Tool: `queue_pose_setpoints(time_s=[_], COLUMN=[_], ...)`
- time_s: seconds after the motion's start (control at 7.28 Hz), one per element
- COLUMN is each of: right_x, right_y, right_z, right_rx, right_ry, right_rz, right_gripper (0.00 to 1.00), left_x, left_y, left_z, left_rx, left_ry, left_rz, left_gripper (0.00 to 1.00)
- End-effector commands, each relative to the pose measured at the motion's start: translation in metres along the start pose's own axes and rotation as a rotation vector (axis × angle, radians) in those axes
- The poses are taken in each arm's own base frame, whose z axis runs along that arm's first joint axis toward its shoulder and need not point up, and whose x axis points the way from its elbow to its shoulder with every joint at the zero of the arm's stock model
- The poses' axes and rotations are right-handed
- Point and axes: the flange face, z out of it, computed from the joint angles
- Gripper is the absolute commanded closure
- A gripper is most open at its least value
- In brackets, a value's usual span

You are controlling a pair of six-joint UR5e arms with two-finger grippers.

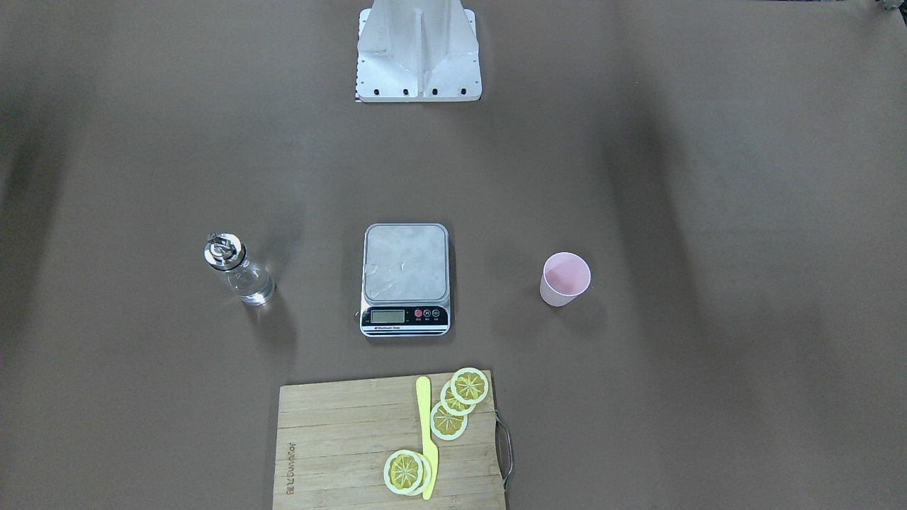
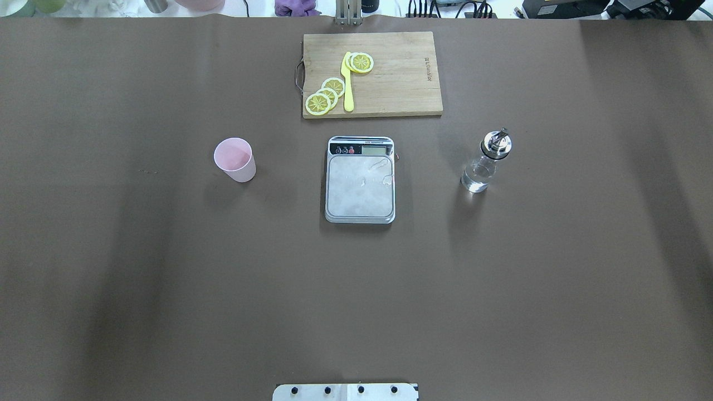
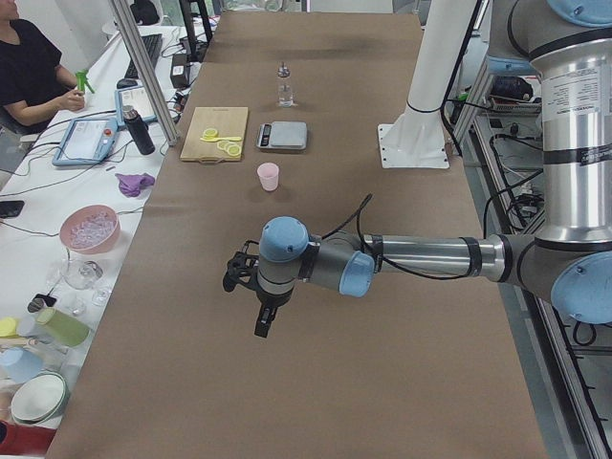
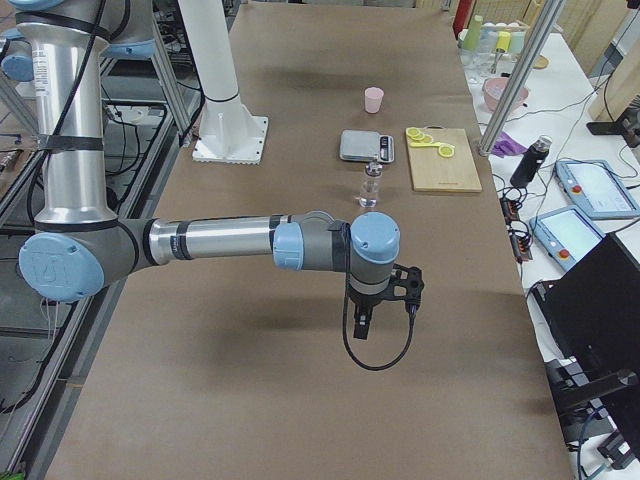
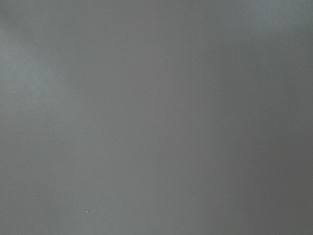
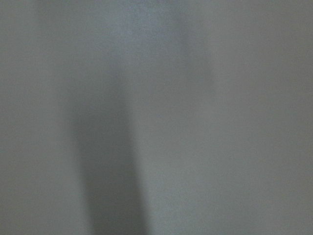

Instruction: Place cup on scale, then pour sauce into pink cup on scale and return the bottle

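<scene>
no step done: cup (image 2: 236,160) stands on table (image 2: 167,278) left of the bare scale (image 2: 360,186), bottle (image 2: 483,164) right of it; left gripper (image 3: 262,320) and right gripper (image 4: 362,322) hang well clear, finger spread cannot be told.

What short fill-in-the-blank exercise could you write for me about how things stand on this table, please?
1. The pink cup stands on the ____, not on the scale.
2. In the overhead view, the scale lies between the pink cup and the glass ____.
3. The lemon slices and the yellow knife lie on a wooden cutting ____.
Missing words: table; bottle; board.
</scene>
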Motion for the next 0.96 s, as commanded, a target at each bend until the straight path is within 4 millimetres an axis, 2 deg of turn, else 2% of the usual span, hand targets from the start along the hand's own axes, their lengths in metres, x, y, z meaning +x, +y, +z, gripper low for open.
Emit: queue_pose_setpoints(time_s=[0.0, 0.14, 0.27, 0.41, 0.55, 0.69, 0.82], right_x=[0.002, -0.002, 0.002, 0.0, -0.002, -0.003, 0.003], right_y=[0.0, 0.004, 0.018, 0.015, 0.015, 0.014, 0.018], right_z=[0.002, -0.002, 0.001, -0.001, -0.001, 0.002, 0.008], right_rx=[-0.003, 0.023, 0.069, 0.078, 0.079, 0.08, 0.07], right_ry=[-0.002, -0.008, -0.016, -0.022, -0.024, -0.02, -0.02], right_rz=[0.003, -0.033, -0.067, -0.066, -0.07, -0.079, -0.077], right_gripper=[0.0, 0.0, 0.0, 0.0, 0.0, 0.0, 0.0], left_x=[0.008, 0.028, 0.053, 0.082, 0.129, 0.198, 0.266], left_y=[-0.023, -0.05, -0.073, -0.102, -0.135, -0.157, -0.169], left_z=[-0.008, -0.013, -0.013, -0.023, -0.035, -0.033, -0.032], left_rx=[0.028, 0.049, 0.054, 0.068, 0.068, 0.02, -0.041], left_ry=[0.003, 0.018, 0.045, 0.11, 0.166, 0.197, 0.22], left_rz=[-0.007, -0.077, -0.137, -0.206, -0.288, -0.375, -0.453], left_gripper=[0.02, 0.02, 0.02, 0.02, 0.02, 0.02, 0.03])
